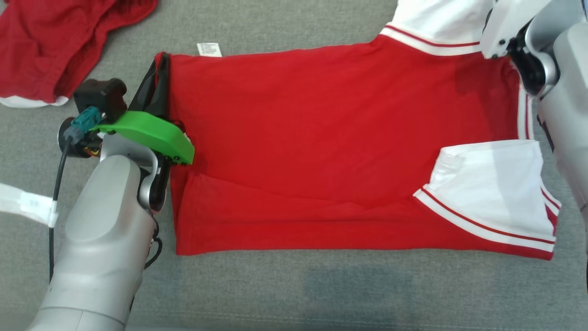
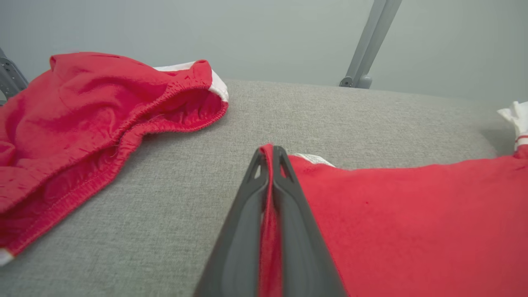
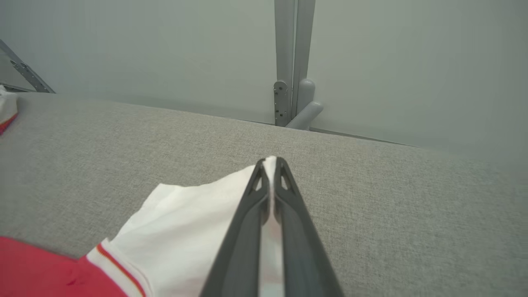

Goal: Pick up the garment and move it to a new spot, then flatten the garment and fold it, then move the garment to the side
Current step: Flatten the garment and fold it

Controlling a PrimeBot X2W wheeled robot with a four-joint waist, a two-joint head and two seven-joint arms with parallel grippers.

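A grey table (image 1: 294, 285) spans the head view. On it the red shirt (image 1: 330, 138) lies spread nearly flat across the middle, hem toward the robot's left and collar end toward its right, with its near side folded up over the body. A second red piece, perhaps shorts (image 1: 59, 41) though the shape is hard to read, lies crumpled at the far left, well apart from the shirt. The left arm (image 1: 105, 230) reaches in from the lower left with a green cover (image 1: 151, 133) on its wrist. The right arm (image 1: 565, 92) comes down at the upper right. The white near sleeve (image 1: 491, 193), trimmed in red stripes, is folded in over the shirt's near right part, and the far sleeve (image 1: 436, 23) stretches away at the top right. The left gripper (image 1: 161, 59) sits at the shirt's far left corner, fingers pressed together on the red hem, with a strip of cloth showing between them in the left wrist view. The right gripper (image 3: 270, 161) pinches the tip of the far sleeve, white cloth caught between its closed fingers. A small white label (image 1: 209, 49) pokes out from the far edge, near the left gripper.
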